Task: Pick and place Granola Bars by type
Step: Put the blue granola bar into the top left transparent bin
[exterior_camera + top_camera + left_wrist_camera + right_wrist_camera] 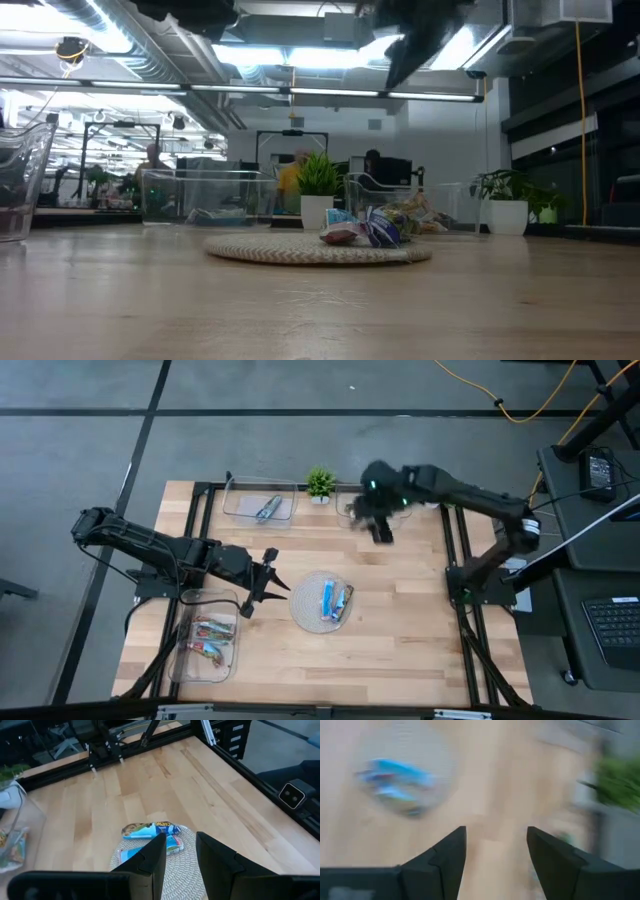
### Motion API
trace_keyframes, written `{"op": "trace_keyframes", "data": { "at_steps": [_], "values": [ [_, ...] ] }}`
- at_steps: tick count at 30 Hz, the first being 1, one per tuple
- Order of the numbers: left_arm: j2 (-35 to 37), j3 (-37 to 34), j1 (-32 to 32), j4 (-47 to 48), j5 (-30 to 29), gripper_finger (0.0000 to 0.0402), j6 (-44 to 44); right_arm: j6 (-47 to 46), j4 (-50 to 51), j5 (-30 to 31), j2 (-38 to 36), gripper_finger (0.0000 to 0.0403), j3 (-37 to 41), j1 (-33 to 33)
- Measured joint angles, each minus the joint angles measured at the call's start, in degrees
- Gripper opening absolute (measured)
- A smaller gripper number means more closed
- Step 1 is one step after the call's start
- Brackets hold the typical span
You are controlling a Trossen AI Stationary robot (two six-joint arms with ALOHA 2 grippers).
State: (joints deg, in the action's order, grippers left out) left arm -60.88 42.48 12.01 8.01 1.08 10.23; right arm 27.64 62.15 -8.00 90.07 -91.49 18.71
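Observation:
Two blue granola bars (335, 600) lie on a round woven plate (308, 615) at mid table; the left wrist view shows the bars (152, 830) too. My left gripper (275, 582) hovers open just left of the plate, its fingers (150, 860) empty. My right gripper (380, 525), blurred, stands open and empty high over the far right tray (350, 508); its own view shows the plate's blue bars (395, 782) below. A blue and silver bar (267, 509) lies in the far left tray. Red bars (208, 638) lie in the near left tray.
A small potted plant (320, 482) stands at the far edge between the two far trays. The far right tray holds greenish bars (12, 847). Bare wood (400, 630) lies right of and in front of the plate. Black frame rails run along the table's sides.

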Motion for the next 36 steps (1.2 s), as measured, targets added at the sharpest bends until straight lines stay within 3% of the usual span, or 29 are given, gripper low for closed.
{"op": "trace_keyframes", "data": {
  "at_steps": [7,13,18,25,36],
  "values": [
    [0.0,-0.02,0.0,1.25,-0.02,0.01,-0.69,0.99,-1.13,-3.28,-4.89,0.0211,11.34,-16.71],
    [0.0,-0.02,0.0,0.9,-0.01,0.01,-0.65,-1.19,-12.49,-1.13,-4.79,0.0211,22.82,-25.24],
    [0.0,-0.02,0.0,0.82,-0.02,0.01,-0.67,-2.08,-24.0,5.06,-4.75,0.0211,31.13,-27.6],
    [-0.01,-0.02,0.0,0.78,-0.02,0.01,-0.56,-1.8,-39.73,6.86,-4.73,0.0211,39.13,-27.92],
    [-0.01,-0.02,0.0,-0.64,-0.03,0.01,-0.52,1.13,-45.84,6.42,0.64,0.0211,40.97,-27.92]
  ]
}}
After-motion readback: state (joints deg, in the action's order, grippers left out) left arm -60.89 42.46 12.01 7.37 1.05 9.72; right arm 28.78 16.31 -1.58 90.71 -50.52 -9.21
